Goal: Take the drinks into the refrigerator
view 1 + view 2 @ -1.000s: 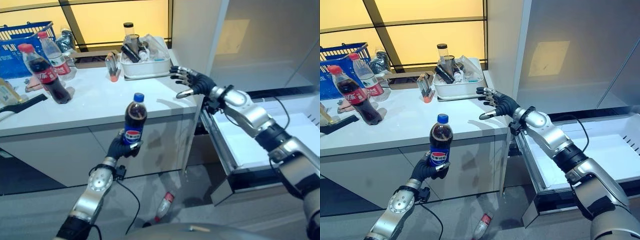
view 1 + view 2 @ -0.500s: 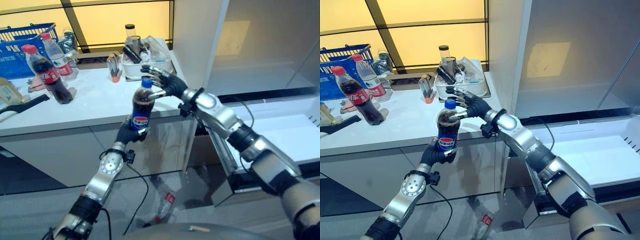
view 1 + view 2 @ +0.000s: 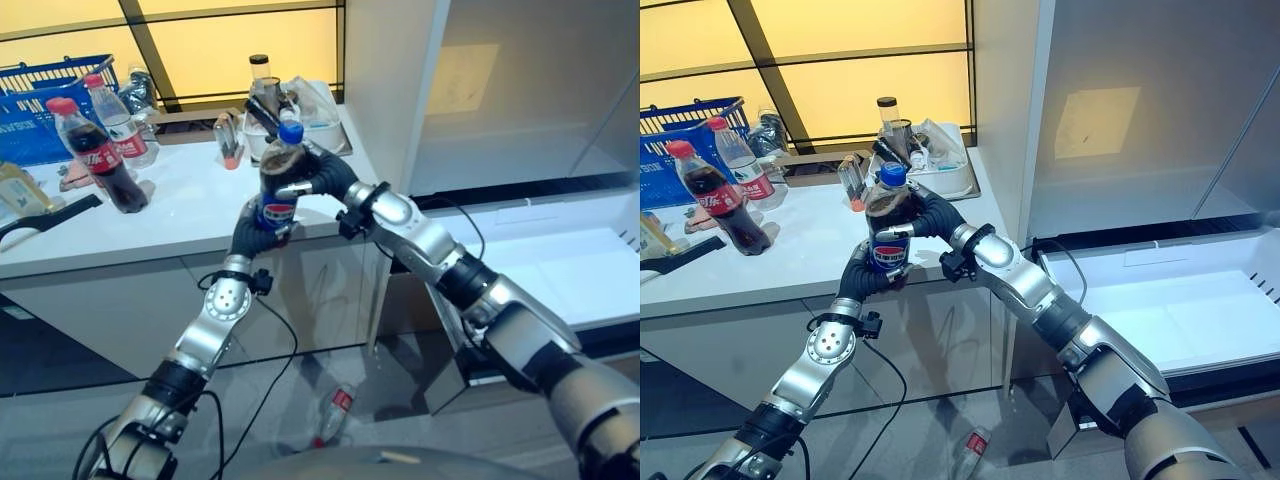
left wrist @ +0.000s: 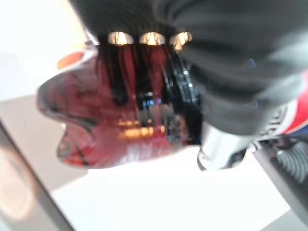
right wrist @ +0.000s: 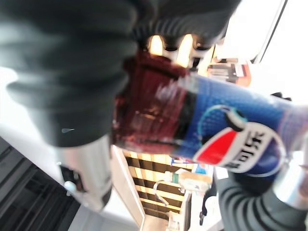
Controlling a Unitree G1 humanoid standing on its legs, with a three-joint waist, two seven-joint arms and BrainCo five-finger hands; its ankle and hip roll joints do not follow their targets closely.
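A dark cola bottle with a blue cap and blue label (image 3: 279, 185) is held upright in the air in front of the white bench (image 3: 180, 215), just before its front edge. The left hand (image 3: 252, 232) grips the lower part of the bottle, its fingers curled round the base below the label. The right hand (image 3: 318, 172) comes in from the right and is round the upper part of the bottle, near the shoulder, with its fingers (image 5: 156, 44) still open, not yet closed on it, as the right wrist view shows from close by. In the left wrist view the left hand's fingers (image 4: 150, 38) are closed round the bottom of the same bottle. Both hands are at the bottle at once, one above the other.

On the bench, towards the robot's left, stands a cola bottle with a red cap and red label (image 3: 92, 155), and just behind it a clear water bottle with a red cap (image 3: 121, 125). A blue plastic shopping basket (image 3: 38, 108) sits at the far left rear of the bench. A white rectangular tub full of small items (image 3: 945, 165) stands at the rear of the bench, behind the held bottle. A long dark-handled utensil (image 3: 45, 217) lies flat near the bench's left edge.

To the right, the open white refrigerator (image 3: 520, 120) shows a pulled-out white drawer (image 3: 1170, 310) low down. Another bottle with a red cap (image 3: 333, 412) lies on the floor below the bench.
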